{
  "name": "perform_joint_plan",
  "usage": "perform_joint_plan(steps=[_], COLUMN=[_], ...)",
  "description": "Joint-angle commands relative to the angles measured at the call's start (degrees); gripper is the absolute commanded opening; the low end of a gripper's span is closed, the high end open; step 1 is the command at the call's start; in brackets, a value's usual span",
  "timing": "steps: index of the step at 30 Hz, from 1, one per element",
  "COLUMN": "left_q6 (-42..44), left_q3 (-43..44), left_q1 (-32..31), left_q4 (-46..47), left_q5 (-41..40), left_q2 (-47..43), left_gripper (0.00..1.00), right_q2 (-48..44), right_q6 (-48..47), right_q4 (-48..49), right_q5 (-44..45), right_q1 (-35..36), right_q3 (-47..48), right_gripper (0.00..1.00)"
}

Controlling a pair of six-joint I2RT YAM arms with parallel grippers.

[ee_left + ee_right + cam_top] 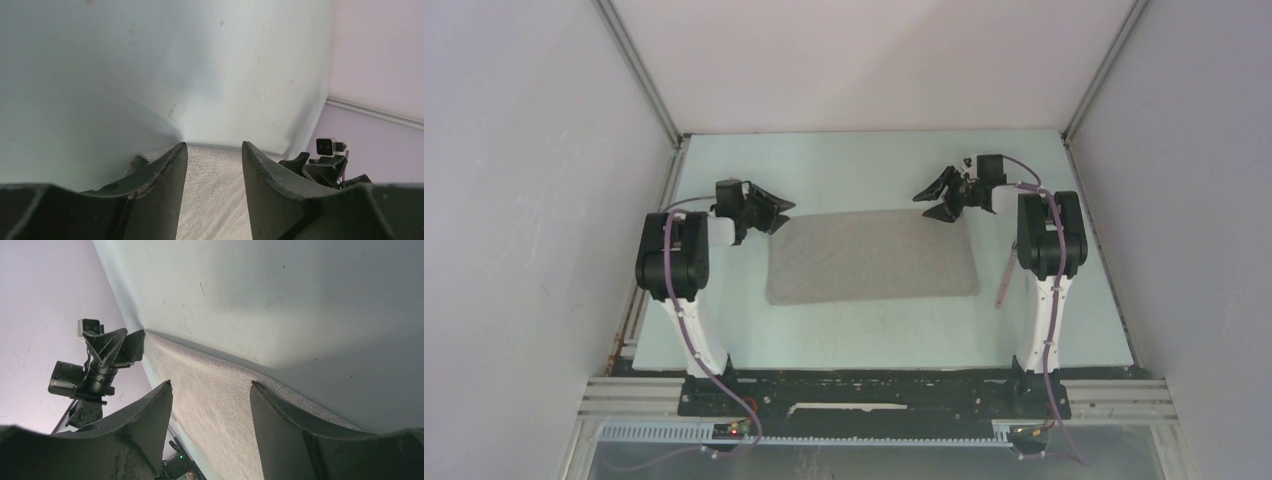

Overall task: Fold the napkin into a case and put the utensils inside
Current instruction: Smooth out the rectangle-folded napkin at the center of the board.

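Napkin (871, 258) lies flat, one far corner at the spread left jaws, the other at the spread right jaws.

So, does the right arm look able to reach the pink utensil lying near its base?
Probably yes. The pink utensil lies uncovered just right of the napkin, and the right tool is open and empty. It sits close beside the right arm, which would have to fold back.
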Motion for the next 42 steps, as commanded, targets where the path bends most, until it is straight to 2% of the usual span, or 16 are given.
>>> perform_joint_plan(steps=[1,2,3,6,14,18,22,26,30,33,35,39,42], left_q6=[-0.44,-0.38,-0.39,1.06,1.59,5.74,9.58,5.23,-1.90,-7.61,-10.67,-12.86,-13.06], left_q3=[-1.22,-1.51,-2.00,-1.99,-0.75,1.43,4.59,6.09,6.69,7.47,8.36,9.23,10.23], left_q1=[1.64,1.90,2.49,3.00,3.40,3.08,0.37,-6.76,-12.88,-15.44,-16.16,-16.77,-16.53], left_q4=[-0.81,-0.90,-0.86,-1.82,-4.25,-8.68,-13.85,-10.61,-2.29,5.70,9.59,12.62,12.21], left_q5=[-2.02,-2.30,-2.52,-3.14,-3.22,-4.21,-6.12,-1.95,1.34,3.00,3.39,2.51,1.71], left_q2=[0.39,0.28,0.00,-0.88,-2.89,-6.79,-14.73,-15.77,-10.47,-5.28,-1.90,2.82,6.04], left_gripper=[0.54,0.54,0.54,0.56,0.57,0.60,0.65,0.67,0.68,0.67,0.64,0.60,0.57], right_q2=[-0.73,-1.18,-1.63,-1.72,-6.08,-8.92,-14.70,-18.59,-16.02,-10.87,-8.26,-3.17,0.35], right_q6=[-1.29,-1.94,-2.29,-0.37,-0.28,-2.15,-9.18,-10.65,-4.10,6.15,11.04,16.61,16.75], right_q4=[-2.56,-3.43,-3.22,-1.21,-7.42,-8.21,-12.86,-15.61,-9.10,4.01,11.13,16.59,16.41], right_q5=[6.35,6.94,7.16,4.53,11.07,9.48,11.70,16.01,9.84,3.33,2.79,2.46,2.12], right_q1=[-2.26,-2.26,-4.21,-5.31,-7.50,-8.39,-4.31,1.49,7.73,10.53,11.84,12.18,12.20], right_q3=[-0.97,-1.06,-1.47,-2.72,-2.78,-2.76,-0.64,0.78,0.55,-1.18,-1.35,-0.47,1.23], right_gripper=[0.70,0.71,0.78,0.88,0.92,0.98,1.00,1.00,1.00,1.00,1.00,0.98,0.96])
